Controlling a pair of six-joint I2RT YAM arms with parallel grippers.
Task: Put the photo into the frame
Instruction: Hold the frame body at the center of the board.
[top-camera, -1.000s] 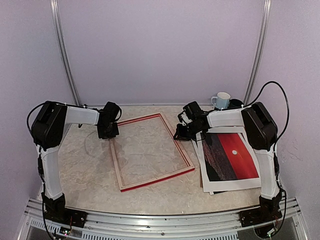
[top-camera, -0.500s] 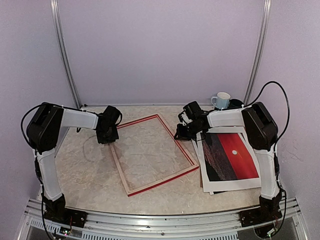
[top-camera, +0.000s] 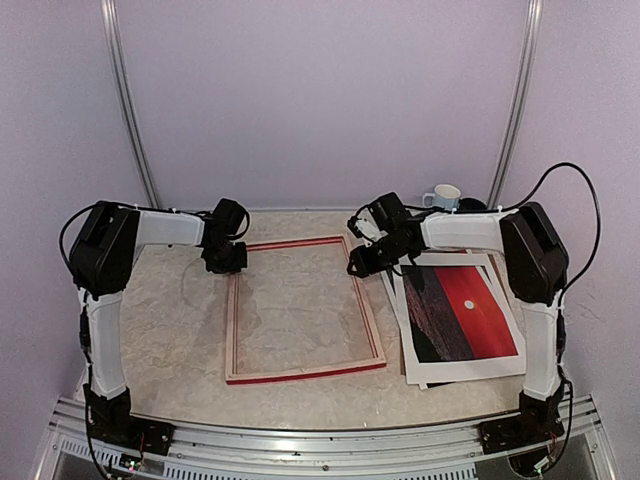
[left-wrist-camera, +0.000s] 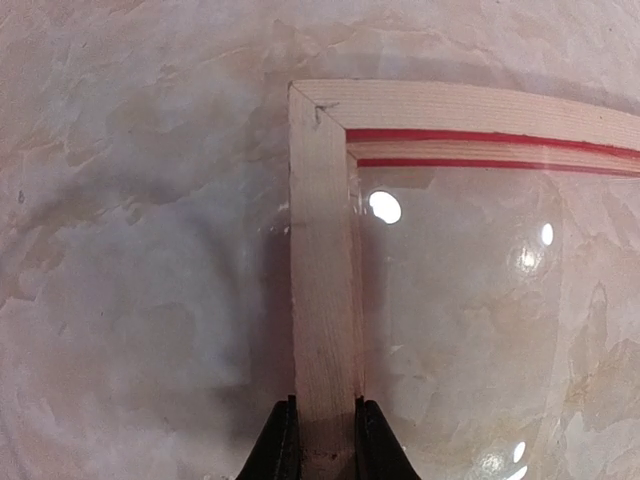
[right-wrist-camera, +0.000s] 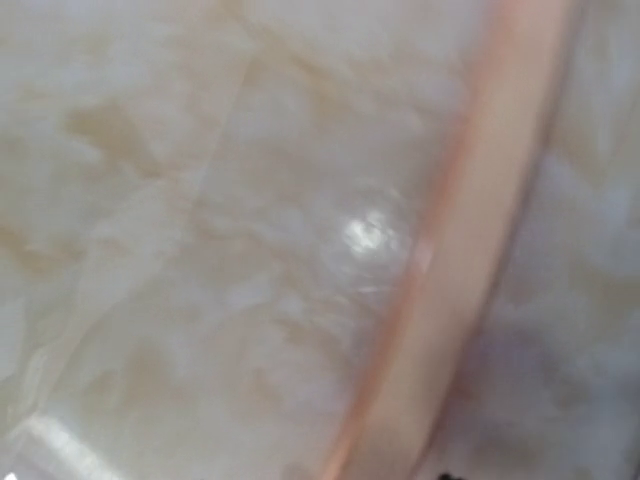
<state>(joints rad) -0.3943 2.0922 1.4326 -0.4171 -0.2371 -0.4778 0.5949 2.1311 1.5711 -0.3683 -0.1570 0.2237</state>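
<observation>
Resting on a marbled table between lilac walls, the frame is laid lengthwise near-to-far. Its rail is pinched by the left gripper; the right gripper's spread cannot be told.

A white mug, partly hidden, seemingly upright, stands at the marbled table's back edge.

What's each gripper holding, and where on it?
Left gripper pinches the frame on a side rail, near its corner. Right gripper: cannot tell.
</observation>
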